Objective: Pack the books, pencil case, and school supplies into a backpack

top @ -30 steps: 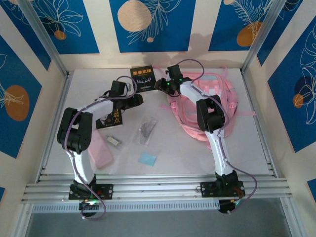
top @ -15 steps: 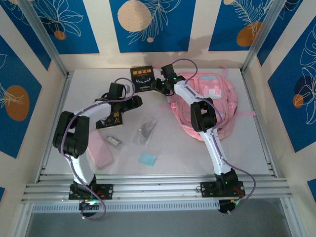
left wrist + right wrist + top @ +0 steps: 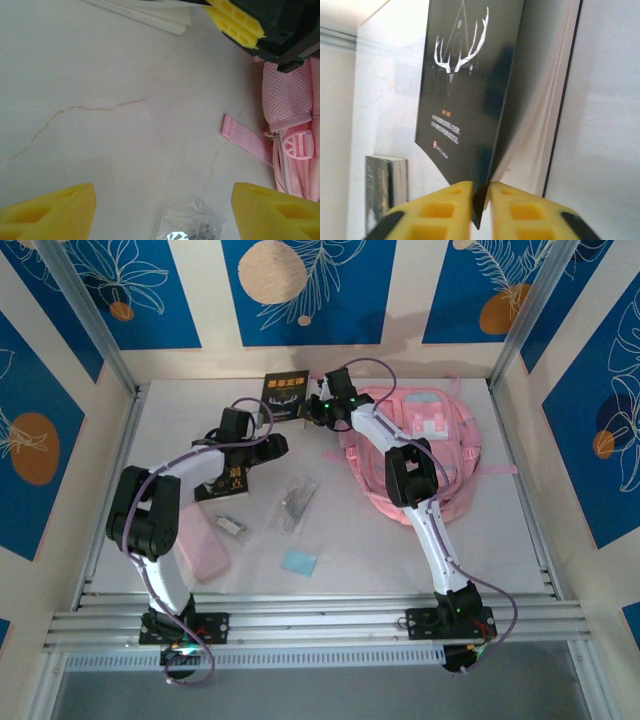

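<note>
Your right gripper (image 3: 312, 412) was pinched together on the first of the books (image 3: 287, 397), at about 12 o'clock on the table (image 3: 520, 540). In the wrist view its fingers (image 3: 447, 205) clamped the edge of the black cover (image 3: 470, 100), and the pages fanned away to the right of it. Your left gripper (image 3: 272, 443) hung with its jaws well apart and nothing between them.

The backpack (image 3: 445, 420) lay at 2 o'clock, just beside the held book's right edge. The second book (image 3: 232, 480) sat at 9 o'clock, partly under your left forearm. The pencil case (image 3: 205, 545) lay at 8 o'clock. The clear plastic bag (image 3: 297, 502) was near the centre, the blue pad (image 3: 298, 562) at 6 o'clock and the small whitish clip (image 3: 230, 525) between the bag and the pencil case.

I judged you were in the first packing step, with one book gripped and nothing in the bag yet. I could not tell whether a pocket was open. The next move called for a lift and a carry toward 2 o'clock. A hold on the cover alone could have let the book swing open, so you needed to go slowly, with your left gripper free to part the backpack's mouth.
</note>
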`<control>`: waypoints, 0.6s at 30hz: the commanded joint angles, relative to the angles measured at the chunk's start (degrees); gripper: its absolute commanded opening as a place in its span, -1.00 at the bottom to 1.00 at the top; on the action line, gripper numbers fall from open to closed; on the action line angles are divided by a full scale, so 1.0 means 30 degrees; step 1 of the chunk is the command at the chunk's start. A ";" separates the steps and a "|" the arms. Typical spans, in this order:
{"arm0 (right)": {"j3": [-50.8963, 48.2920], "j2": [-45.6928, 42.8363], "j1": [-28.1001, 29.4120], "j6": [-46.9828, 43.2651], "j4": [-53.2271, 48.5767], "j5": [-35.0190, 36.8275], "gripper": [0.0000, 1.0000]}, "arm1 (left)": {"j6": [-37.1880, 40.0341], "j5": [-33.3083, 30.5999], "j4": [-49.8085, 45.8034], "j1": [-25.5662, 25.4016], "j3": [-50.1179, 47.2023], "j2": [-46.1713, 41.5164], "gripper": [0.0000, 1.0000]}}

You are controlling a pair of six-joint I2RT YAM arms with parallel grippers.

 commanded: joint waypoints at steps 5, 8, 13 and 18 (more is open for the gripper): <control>0.0148 0.0366 -0.0107 0.0766 0.0330 -0.1029 -1.00 | 0.0147 0.0266 -0.0007 0.0153 -0.0355 -0.0607 0.43; 0.0143 0.0131 -0.0182 0.0679 -0.0173 -0.1457 -1.00 | 0.0210 0.0040 -0.0052 0.0213 -0.0448 -0.0752 0.43; -0.2866 -0.2031 0.0150 -0.0055 -0.0232 -0.2217 -1.00 | 0.0195 -0.0033 0.0103 0.0679 -0.0557 -0.1042 0.44; -0.7972 -0.5252 0.0287 -0.0434 0.0835 -0.2866 -1.00 | 0.0421 -0.0311 0.0042 0.0857 -0.0182 -0.0920 0.44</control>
